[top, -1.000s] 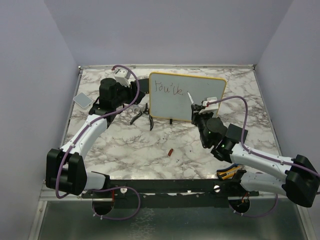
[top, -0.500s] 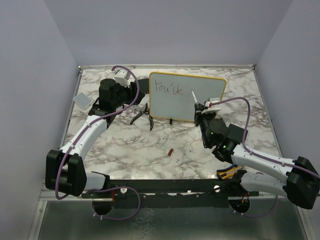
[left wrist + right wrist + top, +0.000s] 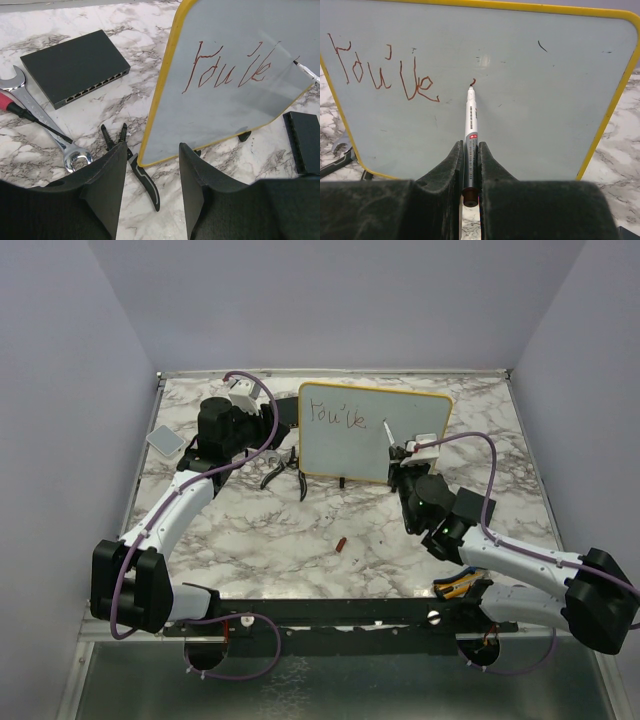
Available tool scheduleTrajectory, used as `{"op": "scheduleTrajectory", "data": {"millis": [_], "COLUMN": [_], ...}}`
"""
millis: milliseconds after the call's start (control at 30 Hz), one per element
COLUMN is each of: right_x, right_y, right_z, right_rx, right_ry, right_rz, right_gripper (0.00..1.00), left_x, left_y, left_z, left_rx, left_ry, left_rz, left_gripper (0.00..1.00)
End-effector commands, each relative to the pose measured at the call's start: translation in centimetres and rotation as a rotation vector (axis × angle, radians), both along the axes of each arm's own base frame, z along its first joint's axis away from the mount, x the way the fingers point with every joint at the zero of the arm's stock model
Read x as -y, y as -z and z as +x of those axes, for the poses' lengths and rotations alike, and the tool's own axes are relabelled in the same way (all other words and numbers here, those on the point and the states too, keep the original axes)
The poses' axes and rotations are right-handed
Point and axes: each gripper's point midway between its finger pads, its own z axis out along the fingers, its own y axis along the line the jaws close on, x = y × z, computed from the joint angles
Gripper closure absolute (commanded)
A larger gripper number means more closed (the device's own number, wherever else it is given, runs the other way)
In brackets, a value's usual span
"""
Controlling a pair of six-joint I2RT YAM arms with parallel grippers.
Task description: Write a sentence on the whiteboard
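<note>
The marker sits between the right gripper's fingers, its tip against the whiteboard straight ahead. The sentence lies ahead and to their left. The whiteboard's lower corner stands ahead between the left gripper's fingers, with pliers just inside the left finger and a wrench and a box farther ahead-left.

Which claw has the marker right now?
The right claw, shut on the marker with its tip at the whiteboard. The left claw is open and holds nothing.
</note>
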Motion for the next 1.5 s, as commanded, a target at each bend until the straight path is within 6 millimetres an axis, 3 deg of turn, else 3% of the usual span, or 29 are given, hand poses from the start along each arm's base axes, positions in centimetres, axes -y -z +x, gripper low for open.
{"op": "scheduleTrajectory", "data": {"millis": [0, 267, 533, 900, 1467], "right_x": [-0.5, -0.9, 0.1, 1.2, 1.0], "right_y": [-1.3, 0.2, 1.6, -0.1, -2.2], "right_z": [0.5, 0.4, 0.0, 0.0, 0.4], "right_rx": [0.031, -0.014, -0.056, -0.006, 0.049], "right_ry": [-0.017, -0.029, 0.005, 0.054, 0.050], "right_rz": [0.005, -0.007, 0.003, -0.006, -0.020], "right_gripper": [0.99, 1.00, 1.00, 1.00, 1.00], "left_x": [-0.6, -0.6, -0.6, -0.6, -0.6], "left_y": [-0.8, -0.8, -0.8, -0.7, -0.8], "left_z": [0.1, 0.1, 0.1, 0.1, 0.0], "left_rx": [0.035, 0.035, 0.037, 0.033, 0.034], "left_ry": [-0.019, -0.020, -0.020, -0.019, -0.017], "left_rz": [0.007, 0.008, 0.007, 0.006, 0.005], "left_gripper": [0.53, 0.53, 0.52, 0.52, 0.52]}}
